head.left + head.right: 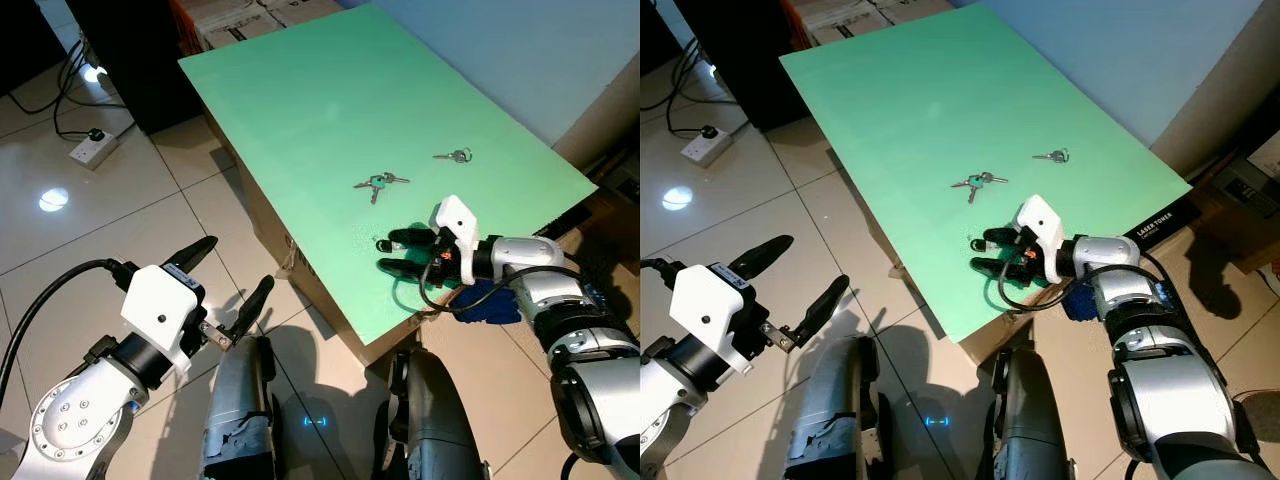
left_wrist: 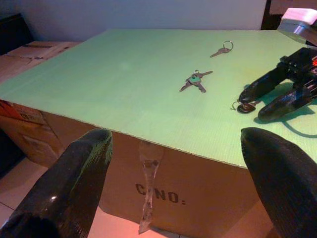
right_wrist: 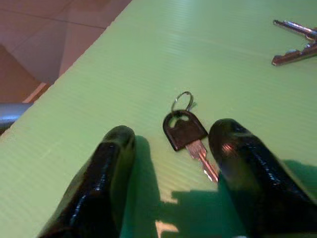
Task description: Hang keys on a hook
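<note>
You are looking down at a green board (image 1: pixel 330 110) that is lying on top of a cardboard box (image 2: pixel 198 188), which is standing on a pale tiled floor (image 1: pixel 130 210). At about ten o'clock from the board's centre, a white power strip (image 1: pixel 93 148) with black cables is lying on the tiles.

Your right gripper (image 1: pixel 385 252) is resting low over the board near its front corner, at about five o'clock from the centre. Its two black fingers (image 3: pixel 106 173) are standing apart, closing on nothing. Your left gripper (image 1: pixel 235 280) is hanging off the board at about seven o'clock, above the floor, with its fingers spread wide and gripping nothing.

A bunch of keys with a green tag (image 1: pixel 378 183) is lying flat near the board's middle. A single silver key on a ring (image 1: pixel 453 156) is lying at about two o'clock from that bunch, well apart from it.

The black-headed key (image 3: pixel 184 130) on a small ring is lying flat on the board between your right gripper's fingertips, its blade pointing back toward the gripper and sitting just beside one finger; you cannot tell whether they are touching.
</note>
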